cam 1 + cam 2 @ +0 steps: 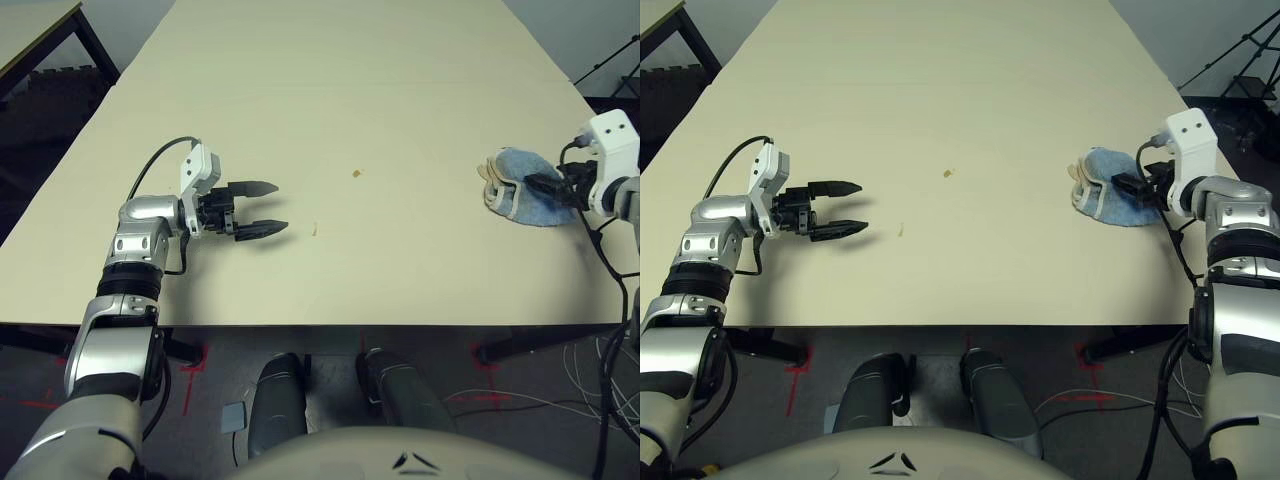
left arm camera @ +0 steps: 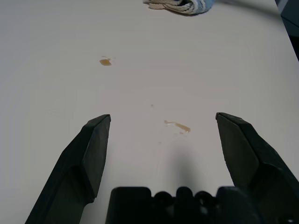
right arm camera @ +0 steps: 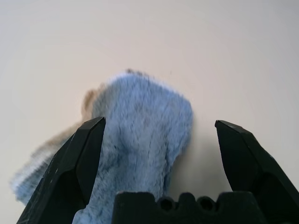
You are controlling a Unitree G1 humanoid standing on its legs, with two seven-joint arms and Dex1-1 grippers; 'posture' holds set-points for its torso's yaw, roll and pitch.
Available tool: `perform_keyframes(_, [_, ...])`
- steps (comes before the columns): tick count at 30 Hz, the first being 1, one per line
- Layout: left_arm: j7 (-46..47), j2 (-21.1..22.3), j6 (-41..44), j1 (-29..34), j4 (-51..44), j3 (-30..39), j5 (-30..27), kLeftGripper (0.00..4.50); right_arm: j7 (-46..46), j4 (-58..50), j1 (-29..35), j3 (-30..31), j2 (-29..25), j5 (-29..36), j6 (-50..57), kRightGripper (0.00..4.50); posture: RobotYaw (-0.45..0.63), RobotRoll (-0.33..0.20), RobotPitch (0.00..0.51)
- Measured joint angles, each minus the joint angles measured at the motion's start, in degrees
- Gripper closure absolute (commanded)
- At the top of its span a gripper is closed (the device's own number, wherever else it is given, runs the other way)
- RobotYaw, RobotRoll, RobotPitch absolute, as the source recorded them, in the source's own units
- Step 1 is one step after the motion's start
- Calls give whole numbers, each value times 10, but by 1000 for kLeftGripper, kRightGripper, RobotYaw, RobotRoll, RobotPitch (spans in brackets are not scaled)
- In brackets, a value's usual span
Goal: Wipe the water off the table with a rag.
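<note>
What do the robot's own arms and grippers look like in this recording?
Silver forearms with black joint bands and thin black cables. At each wrist sits a white bracket, its holes clear on the right. The left gripper and right gripper have black, angular fingers, tapering to blunt tips.

A pale beige table [image 1: 380,90] carries a crumpled blue rag [image 1: 537,205] over on the right side. Two small orange-brown water splotches [image 1: 357,173] lie around the middle, one nearer and slightly further left than the other.
</note>
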Motion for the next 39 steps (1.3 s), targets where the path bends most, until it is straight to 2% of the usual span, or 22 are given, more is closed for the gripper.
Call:
perform_keyframes(6, [97, -25, 24, 3, -39, 59, -35, 0, 32, -42, 27, -65, -2, 64, -35, 32, -296, 0, 145])
perform_keyframes(10, [221, -47, 18, 3, -40, 114, -42, 0, 35, -53, 48, -97, 21, 98, -78, 32, -271, 0, 157])
perform_keyframes(14, [331, -55, -9, 3, -38, 149, -36, 0, 20, -53, 62, -119, 43, 118, -111, 32, -252, 0, 167])
perform_keyframes(23, [495, -44, -70, 12, 11, 183, 3, 0, -15, -18, 81, -155, 52, 142, -170, 32, -225, 0, 183])
perform_keyframes(28, [533, -32, -91, 12, 34, 189, 13, 0, -29, 2, 87, -171, 52, 148, -188, 32, -221, 0, 183])
perform_keyframes(39, [550, -29, -124, -5, 82, 188, 21, 0, -33, 10, 87, -173, 52, 148, -201, 32, -222, 0, 171])
